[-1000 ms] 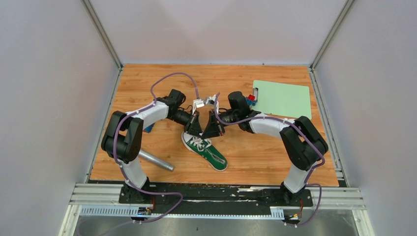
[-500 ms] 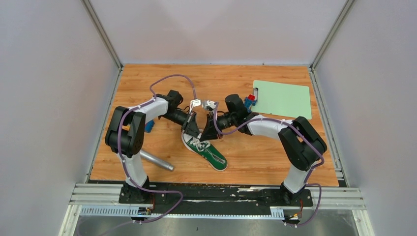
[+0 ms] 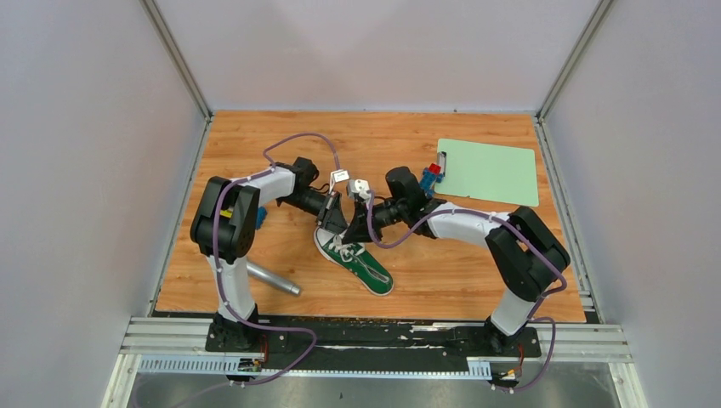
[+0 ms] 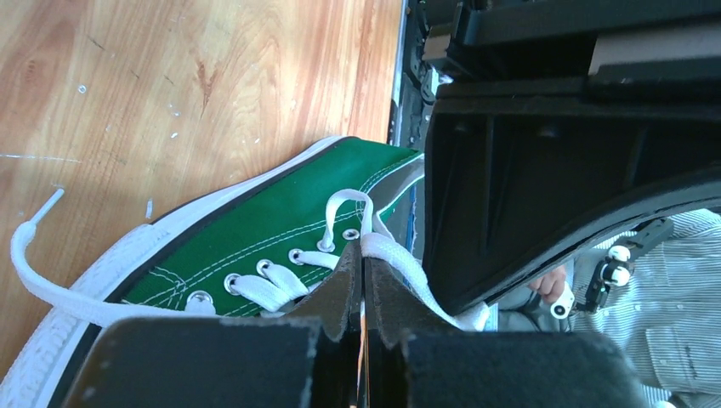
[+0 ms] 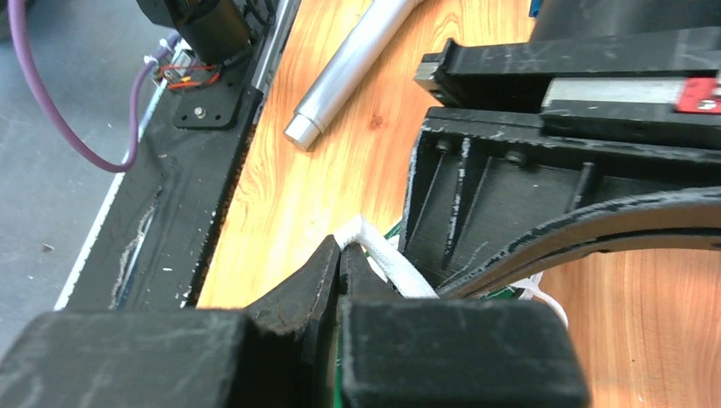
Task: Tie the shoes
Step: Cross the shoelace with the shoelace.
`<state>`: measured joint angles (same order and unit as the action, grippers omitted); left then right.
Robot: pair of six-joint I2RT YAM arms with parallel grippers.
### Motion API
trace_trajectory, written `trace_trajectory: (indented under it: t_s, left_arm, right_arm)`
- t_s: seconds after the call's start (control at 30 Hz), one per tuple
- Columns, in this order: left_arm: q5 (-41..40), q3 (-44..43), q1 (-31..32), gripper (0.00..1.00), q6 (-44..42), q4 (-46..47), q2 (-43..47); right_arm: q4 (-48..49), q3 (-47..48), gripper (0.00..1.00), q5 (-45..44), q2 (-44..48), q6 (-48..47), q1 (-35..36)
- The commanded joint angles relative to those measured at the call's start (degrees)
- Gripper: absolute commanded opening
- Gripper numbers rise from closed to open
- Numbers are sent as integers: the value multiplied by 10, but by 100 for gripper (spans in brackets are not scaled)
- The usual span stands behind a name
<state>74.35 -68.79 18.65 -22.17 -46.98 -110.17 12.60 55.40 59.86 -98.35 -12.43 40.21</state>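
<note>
One green sneaker (image 3: 357, 262) lies near the middle of the wooden surface (image 3: 451, 263). At its far-left end we clench our left fingers (image 4: 340, 289) and right fingers (image 5: 310, 280) on its white laces (image 4: 400, 259), tips close together. A metal cylinder (image 3: 270, 279) lies to the near left, a green clipboard (image 3: 491, 170) to the far right.

No legible text or brand anywhere (not even on the green canvas sneaker (image 4: 281, 208) or pale green flat board (image 3: 489, 170)).

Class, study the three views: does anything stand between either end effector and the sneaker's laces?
Nothing visible does. The left end effector and right end effector are each shut on a white lace above the green sneaker, close beside one another.
</note>
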Motion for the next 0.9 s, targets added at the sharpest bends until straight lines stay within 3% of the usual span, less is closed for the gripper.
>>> trace_trajectory:
  t_s: [0.0, 0.3, 0.53, 0.6, 0.8, 0.87]
  left_arm:
    - [31, -30, -2, 0, -25, -31, -12]
    - [20, -40, -2, 0, -38, -48, -15]
    - [6, -36, -2, 0, -47, -52, -2]
    - [-2, -34, -1, 0, -51, -53, 4]
    - [-17, -23, 4, 0, -71, -58, 20]
    - [-30, -19, 12, 0, -82, -60, 22]
  right_arm:
    - [-15, -10, 0, -14, 1, -97, 9]
    - [-105, -13, 0, -83, 19, -249, 10]
    - [-190, 9, 4, -128, 32, -314, 11]
    - [-212, 14, 8, -147, 38, -326, 12]
    - [-295, 30, 32, -178, 71, -337, 11]
    - [-329, 29, 35, -181, 84, -343, 12]
